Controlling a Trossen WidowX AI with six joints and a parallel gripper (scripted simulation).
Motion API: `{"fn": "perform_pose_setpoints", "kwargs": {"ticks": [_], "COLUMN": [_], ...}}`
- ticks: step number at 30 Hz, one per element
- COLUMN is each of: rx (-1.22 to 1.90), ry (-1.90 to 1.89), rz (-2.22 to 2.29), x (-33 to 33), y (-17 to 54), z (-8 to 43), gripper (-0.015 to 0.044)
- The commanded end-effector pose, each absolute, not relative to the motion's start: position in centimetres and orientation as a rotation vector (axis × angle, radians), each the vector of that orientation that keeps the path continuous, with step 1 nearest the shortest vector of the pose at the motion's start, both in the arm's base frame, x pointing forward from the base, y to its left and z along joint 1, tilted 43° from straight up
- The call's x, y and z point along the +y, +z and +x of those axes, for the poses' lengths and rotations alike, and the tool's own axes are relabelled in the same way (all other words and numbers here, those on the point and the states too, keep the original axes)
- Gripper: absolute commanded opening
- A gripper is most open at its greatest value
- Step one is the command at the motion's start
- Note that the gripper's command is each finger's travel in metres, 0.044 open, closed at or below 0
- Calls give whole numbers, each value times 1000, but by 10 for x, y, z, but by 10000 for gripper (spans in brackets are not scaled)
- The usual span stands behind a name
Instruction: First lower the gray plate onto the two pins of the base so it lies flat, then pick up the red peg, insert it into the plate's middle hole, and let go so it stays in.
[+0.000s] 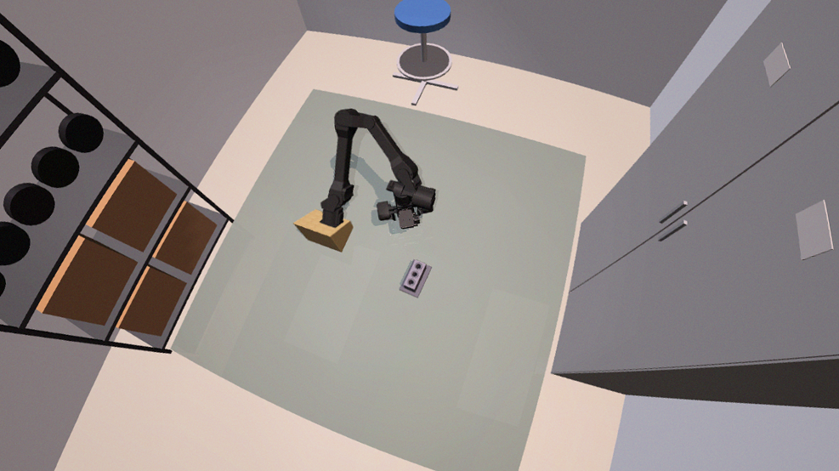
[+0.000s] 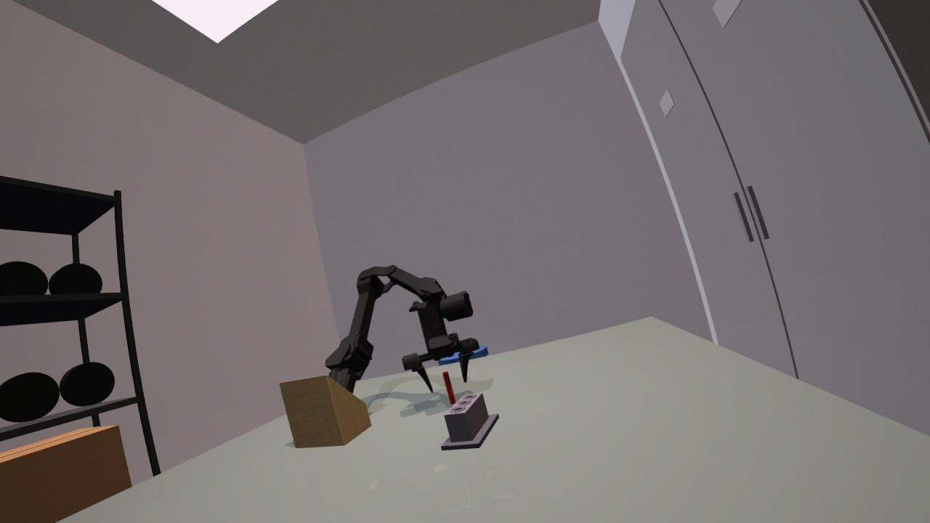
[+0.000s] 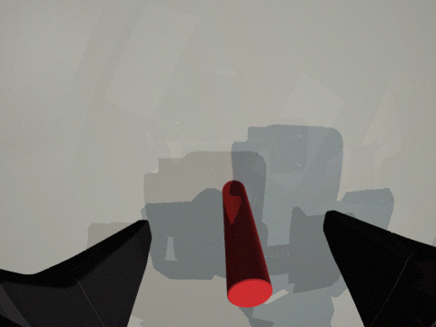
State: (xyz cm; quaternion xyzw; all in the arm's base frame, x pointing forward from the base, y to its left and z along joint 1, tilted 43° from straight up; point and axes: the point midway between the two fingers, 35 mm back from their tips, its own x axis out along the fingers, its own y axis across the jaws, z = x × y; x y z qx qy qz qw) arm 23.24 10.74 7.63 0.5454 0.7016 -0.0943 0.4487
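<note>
The red peg (image 2: 448,388) (image 3: 247,254) stands upright on the table in front of the arm; the top view does not show it. My gripper (image 2: 448,386) (image 3: 239,227) is open and points down, one finger on each side of the peg's upper part. Gaps show between both fingers and the peg in the wrist view. The gray plate (image 1: 415,274) (image 2: 461,423), a thick block with three holes in a row, sits flat on the thin, wider base (image 1: 417,293) (image 2: 487,431). Whether pins fill its outer holes is too small to tell. No peg stands up from its middle hole.
A wooden wedge-shaped block (image 1: 318,233) (image 2: 312,416) stands at the arm's foot. A blue stool (image 1: 421,11) (image 2: 479,353) stands beyond the table's far edge. A black shelf rack (image 1: 46,222) (image 2: 123,296) is at the left and a tall gray cabinet (image 1: 722,180) (image 2: 812,195) at the right.
</note>
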Motion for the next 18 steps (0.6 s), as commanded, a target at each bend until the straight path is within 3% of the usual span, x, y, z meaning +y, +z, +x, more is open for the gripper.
{"fn": "perform_pose_setpoints", "kwargs": {"ticks": [1, 11, 18], "rx": [1738, 1738, 1738], "ry": [-236, -236, -236], "rz": [1356, 1356, 1356], "x": [108, 108, 108], "y": [76, 76, 76], "z": [232, 232, 232], "gripper": [256, 0, 0]}}
